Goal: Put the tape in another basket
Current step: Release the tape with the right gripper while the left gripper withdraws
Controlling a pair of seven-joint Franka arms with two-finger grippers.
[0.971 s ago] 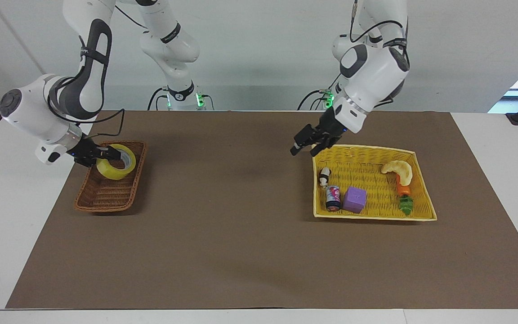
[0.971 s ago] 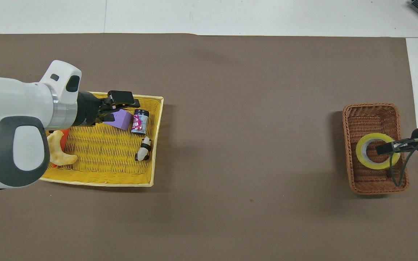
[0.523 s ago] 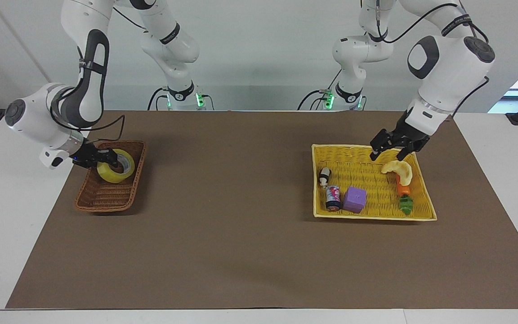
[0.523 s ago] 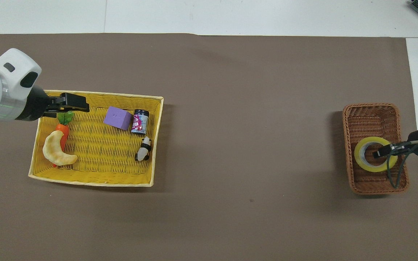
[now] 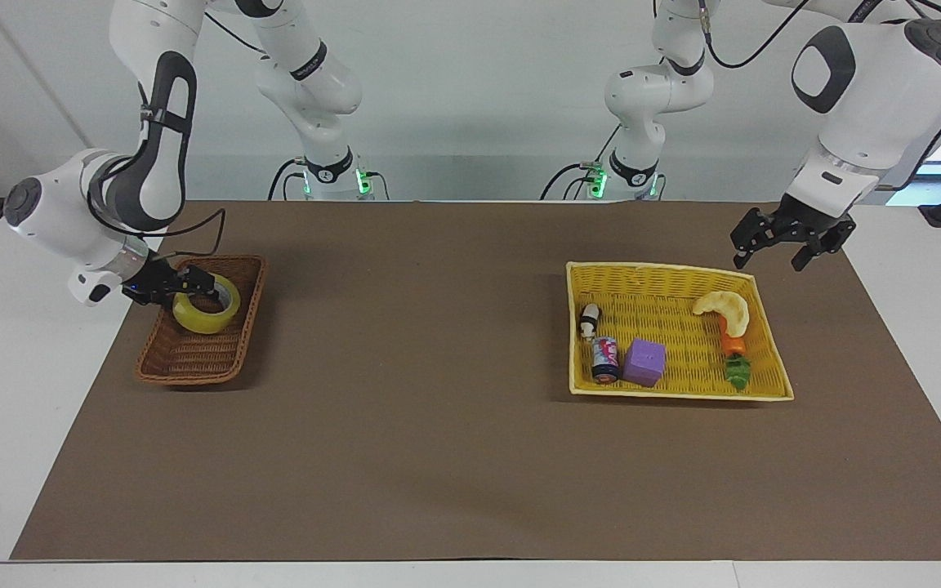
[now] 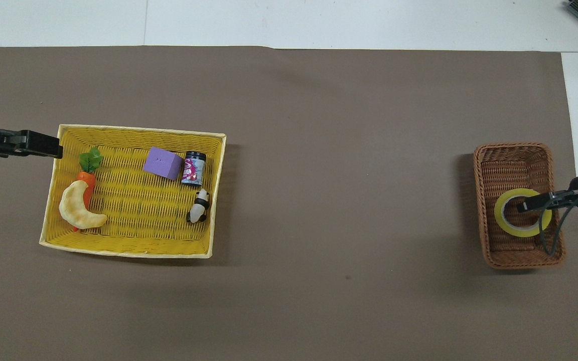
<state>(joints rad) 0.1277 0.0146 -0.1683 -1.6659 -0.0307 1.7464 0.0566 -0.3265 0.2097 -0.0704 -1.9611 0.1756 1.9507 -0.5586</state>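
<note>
Two baskets on my desk mat. Item one: brown basket (image 5: 197,331) at the right arm's end, containing the tape (image 5: 207,303), which lies tilted in the half nearer the robots. My right gripper (image 5: 193,283) is at the tape's rim, one finger in its hole; fingers parted, no hold. Item two: yellow basket (image 5: 771,371) at the left arm's end. My left gripper (image 5: 779,251) hangs open, empty, over its corner.

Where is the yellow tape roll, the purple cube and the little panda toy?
Yellow ring-shaped tape roll (image 6: 507,227): overhead view, on its yellow band.
Purple cube (image 5: 644,363): facing view, on its front face.
Little black-and-white panda toy (image 6: 199,208): overhead view, on its body.
</note>
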